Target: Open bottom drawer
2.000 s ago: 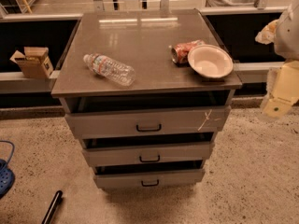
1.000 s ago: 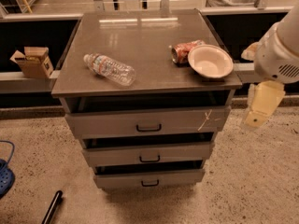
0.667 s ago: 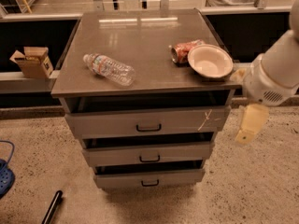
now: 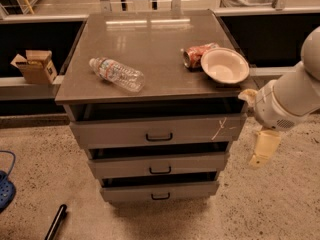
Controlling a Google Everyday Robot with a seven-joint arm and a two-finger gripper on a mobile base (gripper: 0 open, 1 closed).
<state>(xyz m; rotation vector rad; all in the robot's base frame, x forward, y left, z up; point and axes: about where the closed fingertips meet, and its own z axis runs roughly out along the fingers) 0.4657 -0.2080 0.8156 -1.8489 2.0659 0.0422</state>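
Note:
The bottom drawer [image 4: 160, 191] is the lowest and narrowest grey front of the cabinet, with a small black pull handle [image 4: 160, 197]. It stands slightly out, like the two drawers above it. My gripper [image 4: 263, 149] hangs from the white arm at the right, beside the cabinet's right side. It is level with the top drawer and clear of all the drawer fronts.
A plastic bottle [image 4: 116, 73], a crushed can [image 4: 196, 54] and a white bowl [image 4: 224, 65] lie on the cabinet top. The top drawer [image 4: 159, 131] has a white scratch. A cardboard box [image 4: 35, 66] sits at left, a black stick [image 4: 55, 222] on the floor.
The arm and gripper have swung down and left, from beside the cabinet top to beside the top drawer. The drawers and the things on top have not moved.

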